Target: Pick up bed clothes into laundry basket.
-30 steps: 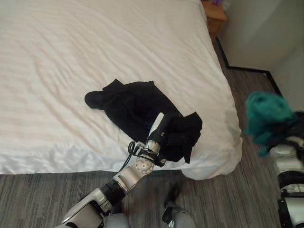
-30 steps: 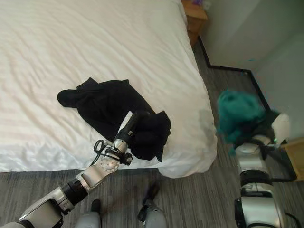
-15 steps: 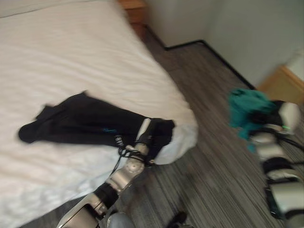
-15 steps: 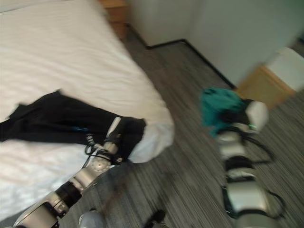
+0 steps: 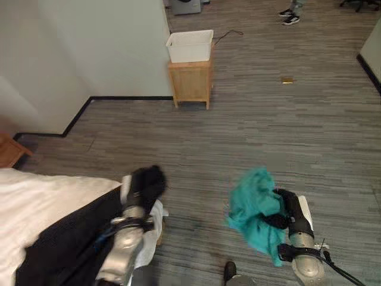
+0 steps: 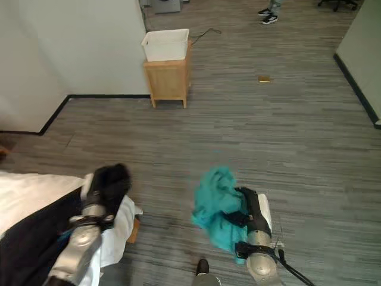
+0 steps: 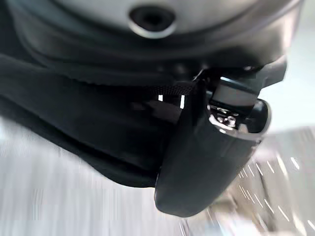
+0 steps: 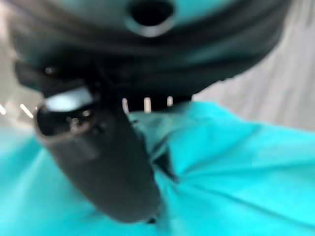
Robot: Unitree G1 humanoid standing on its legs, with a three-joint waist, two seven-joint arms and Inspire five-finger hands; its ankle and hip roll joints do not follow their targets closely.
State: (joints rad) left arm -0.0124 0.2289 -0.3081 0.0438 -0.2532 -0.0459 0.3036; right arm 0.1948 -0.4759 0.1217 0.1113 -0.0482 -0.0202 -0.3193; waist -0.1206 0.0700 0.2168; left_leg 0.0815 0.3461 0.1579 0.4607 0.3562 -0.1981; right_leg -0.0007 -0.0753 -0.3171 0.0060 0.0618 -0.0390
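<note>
Left hand (image 5: 143, 186) clutches black garment (image 5: 65, 244), right hand (image 5: 290, 215) grips teal cloth (image 5: 253, 208); both lifted, white laundry basket (image 5: 190, 46) far ahead, nothing dropped in yet

Two garments: one teal cloth (image 5: 256, 208), one black garment (image 5: 71, 238) (trailing off the bed's corner). One bed (image 5: 36, 196) with one white sheet. Two wooden stands: one (image 5: 190, 83) carrying one white basket (image 5: 190, 45), another (image 5: 9, 152) by the wall. Two robot hands: left hand (image 5: 143, 185), right hand (image 5: 286, 208). One person's feet (image 5: 292, 16).
</note>
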